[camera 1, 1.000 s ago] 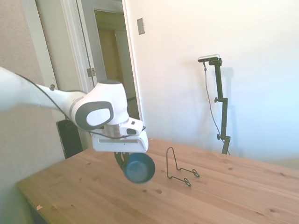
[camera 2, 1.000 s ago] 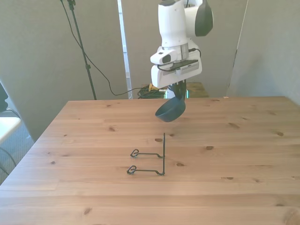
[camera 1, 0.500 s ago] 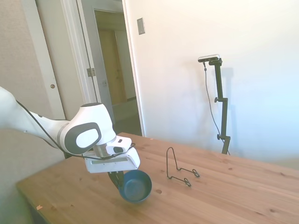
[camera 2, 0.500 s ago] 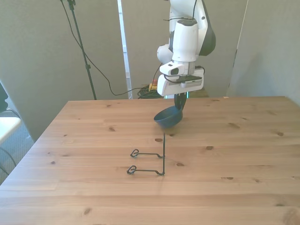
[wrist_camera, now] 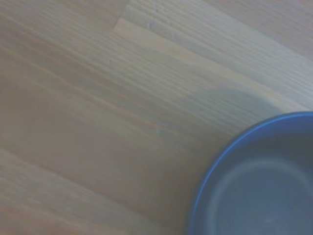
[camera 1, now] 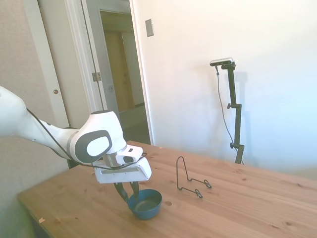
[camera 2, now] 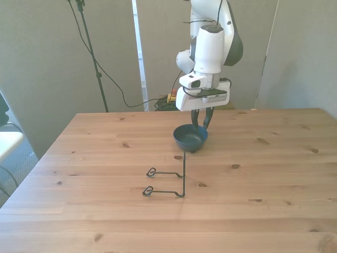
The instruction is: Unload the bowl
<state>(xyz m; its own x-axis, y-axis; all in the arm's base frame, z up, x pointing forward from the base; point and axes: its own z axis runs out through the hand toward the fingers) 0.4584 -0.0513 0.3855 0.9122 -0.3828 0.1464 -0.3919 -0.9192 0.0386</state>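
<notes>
Since a second ago your gripper [camera 1: 127, 191] has come down from mid-air and the bowl [camera 1: 145, 203], which hung tilted on its side from the fingers, now sits level on the table [camera 1: 237, 208], mouth up. In the front view the gripper [camera 2: 202, 123] stands at the bowl's [camera 2: 190, 137] back rim, the two fingers reaching down over the edge. They look a little spread there, one inside the wall and one outside, but you cannot tell from either view whether they pinch the rim or have let go.

Directly beneath the wrist, the close camera shows part of the dark blue rim and inner wall of the bowl [wrist_camera: 259, 181] against bare wood, so the bowl seems flat on the table and not propped.

Judging by its look, the bowl is stiff, light and smooth, probably glazed or plastic, so it could skid if nudged sideways. The rim is the only sensible hold: one finger inside, one outside, straight down.

Further out from the gripper, well apart from the bowl on the side away from the arm, the thin black wire rack [camera 1: 190, 179] stands bare. Unloading looks nearly done; a clean vertical lift-off would avoid dragging the bowl.
</notes>
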